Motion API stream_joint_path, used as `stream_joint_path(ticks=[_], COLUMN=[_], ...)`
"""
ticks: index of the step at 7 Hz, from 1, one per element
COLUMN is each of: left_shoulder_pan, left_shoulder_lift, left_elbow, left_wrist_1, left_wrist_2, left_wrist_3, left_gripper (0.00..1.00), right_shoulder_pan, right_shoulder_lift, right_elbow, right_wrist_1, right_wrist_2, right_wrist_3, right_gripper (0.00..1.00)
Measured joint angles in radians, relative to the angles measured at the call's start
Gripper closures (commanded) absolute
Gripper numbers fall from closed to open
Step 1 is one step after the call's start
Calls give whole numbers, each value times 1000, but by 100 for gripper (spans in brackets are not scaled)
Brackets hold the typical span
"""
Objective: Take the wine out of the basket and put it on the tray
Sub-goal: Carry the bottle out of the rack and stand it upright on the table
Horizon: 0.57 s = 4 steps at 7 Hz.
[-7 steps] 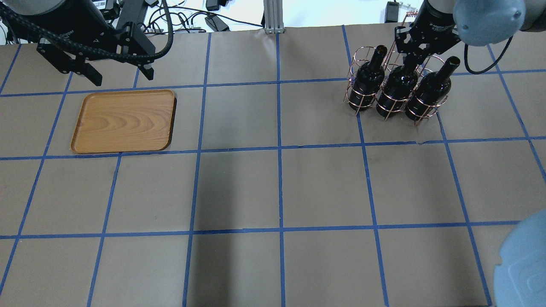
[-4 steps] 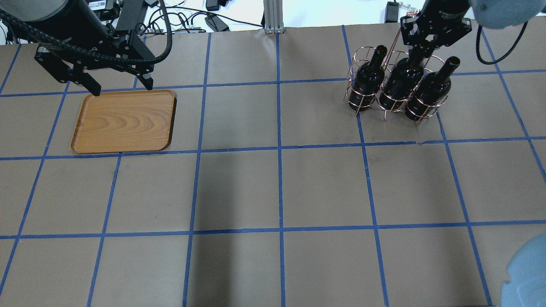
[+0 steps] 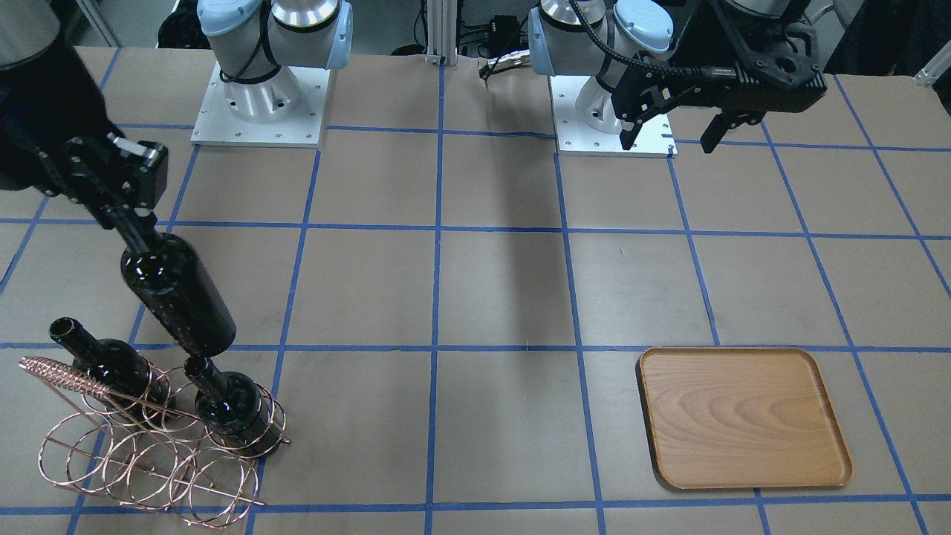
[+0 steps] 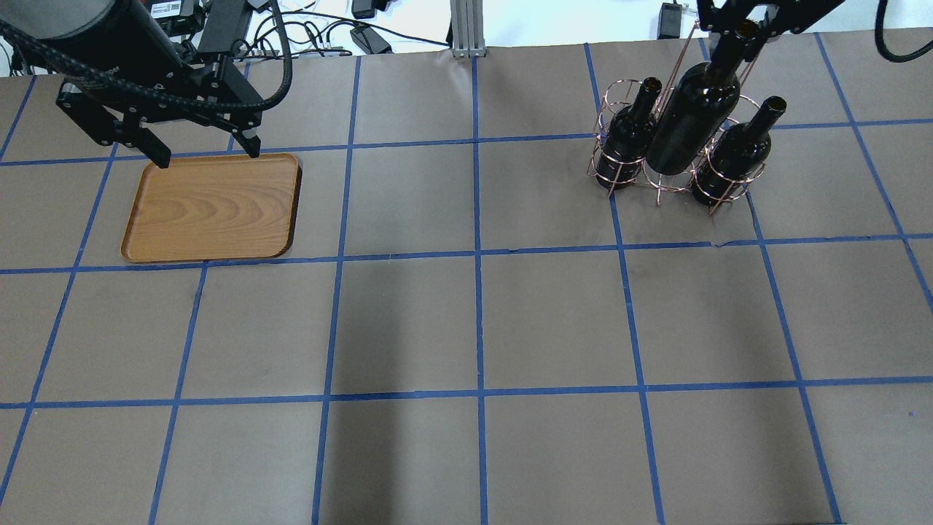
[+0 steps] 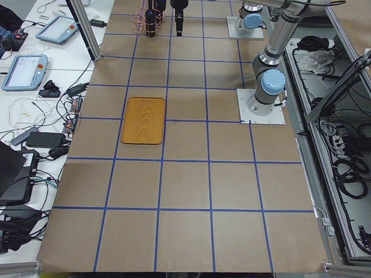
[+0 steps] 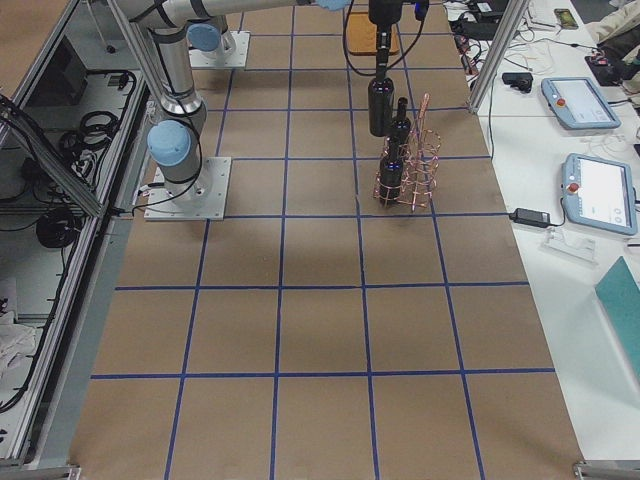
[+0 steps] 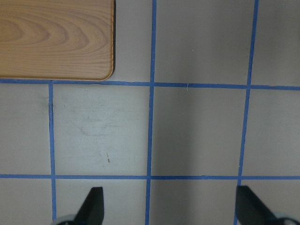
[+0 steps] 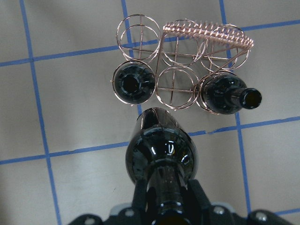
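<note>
wine [image 3: 177, 293] vertical, neck up, right tool [image 8: 166, 200] gripping

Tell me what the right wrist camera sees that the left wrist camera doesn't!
Only the right wrist camera shows the right gripper shut on the neck of a wine bottle, which hangs clear of the copper wire basket. It also shows two more bottles standing in the basket's rings. Only the left wrist camera shows a corner of the wooden tray and the open left gripper. Both show the brown table with blue tape lines.
</note>
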Motion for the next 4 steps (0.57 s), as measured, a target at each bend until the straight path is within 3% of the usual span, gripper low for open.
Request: stream_joint_path(ticks=[2,4], left_shoulder_pan=[2,3], left_shoulder_lift=[0,0], left_elbow=[0,0], left_wrist_1=[0,0], left_wrist_2=[-1,0], left_wrist_3=[1,2], left_gripper=[0,0], right_shoulder_pan=[198,338], right_shoulder_lift=[6,62], right_elbow=[40,80], right_wrist_1=[-14,-100], right_wrist_2=[2,3], right_wrist_3=[247,392], right_gripper=[100,100])
